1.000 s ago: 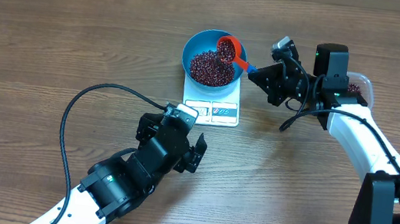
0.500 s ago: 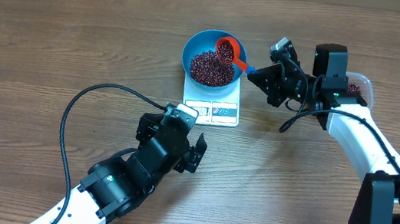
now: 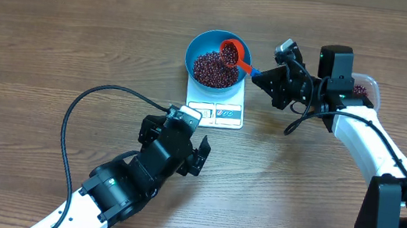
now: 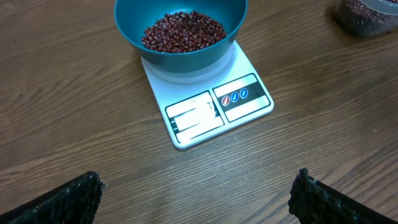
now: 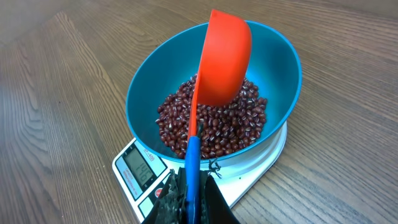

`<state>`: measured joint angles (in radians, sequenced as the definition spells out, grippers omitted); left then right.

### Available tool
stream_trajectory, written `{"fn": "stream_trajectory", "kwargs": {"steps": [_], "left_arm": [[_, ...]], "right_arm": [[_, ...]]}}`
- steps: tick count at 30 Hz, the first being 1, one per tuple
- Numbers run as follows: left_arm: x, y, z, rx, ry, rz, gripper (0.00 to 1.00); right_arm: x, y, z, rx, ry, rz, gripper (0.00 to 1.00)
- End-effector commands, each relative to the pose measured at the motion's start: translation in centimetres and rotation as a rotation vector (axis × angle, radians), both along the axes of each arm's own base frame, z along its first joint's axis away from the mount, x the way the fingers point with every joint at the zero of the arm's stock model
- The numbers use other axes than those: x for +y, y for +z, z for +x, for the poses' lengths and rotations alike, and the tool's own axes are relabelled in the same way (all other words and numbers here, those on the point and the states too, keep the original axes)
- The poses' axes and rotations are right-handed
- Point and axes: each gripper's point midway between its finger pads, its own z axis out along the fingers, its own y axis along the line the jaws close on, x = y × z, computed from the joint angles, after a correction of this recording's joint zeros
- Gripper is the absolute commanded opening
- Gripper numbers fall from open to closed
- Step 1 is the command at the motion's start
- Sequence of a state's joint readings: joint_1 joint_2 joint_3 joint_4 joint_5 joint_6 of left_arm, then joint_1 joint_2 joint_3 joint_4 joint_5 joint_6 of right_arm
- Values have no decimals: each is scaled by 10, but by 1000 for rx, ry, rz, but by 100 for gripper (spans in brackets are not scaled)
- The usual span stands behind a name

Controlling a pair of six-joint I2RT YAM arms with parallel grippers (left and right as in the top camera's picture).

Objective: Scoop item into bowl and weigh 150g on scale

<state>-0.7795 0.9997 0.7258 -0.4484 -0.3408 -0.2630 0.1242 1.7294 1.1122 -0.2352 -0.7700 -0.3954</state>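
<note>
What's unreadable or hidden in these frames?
scale reading: washed out in left wrist, too small overhead, blurred in right wrist.
clear tub: cut off by left wrist's top edge; overhead, right arm covers most.
right claw hold on scoop handle: cut off at right wrist's bottom edge.

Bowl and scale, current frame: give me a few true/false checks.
1. The bowl sits on the scale. True.
2. The scoop lies on the table. False: the right tool holds it over the bowl.
3. The left tool is open and empty. True.
4. The bowl is empty. False: it holds beans.
</note>
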Motion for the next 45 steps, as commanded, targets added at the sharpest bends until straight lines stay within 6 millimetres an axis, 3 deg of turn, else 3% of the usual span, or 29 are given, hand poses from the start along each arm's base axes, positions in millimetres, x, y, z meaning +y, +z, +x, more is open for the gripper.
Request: {"fn": "stream_trajectory", "kwargs": {"steps": [1,35,38,41,45], "left_arm": [[-1,-1,-2,5,1,-10,100],[-1,-1,-2,5,1,-10,99],[-1,-1,-2,5,1,-10,100],[-1,-1,-2,5,1,-10,100],[-1,-1,-2,5,1,-10,100]], "right_arm": [[2,-2,-1,13,5,8,4],[4,0,-3,11,19,21,4],[-7,-7,6,1,-43,-39,4],[0,-1,0,3,7,12,4],[-6,-3,6,-5,-29,-15,4]]}}
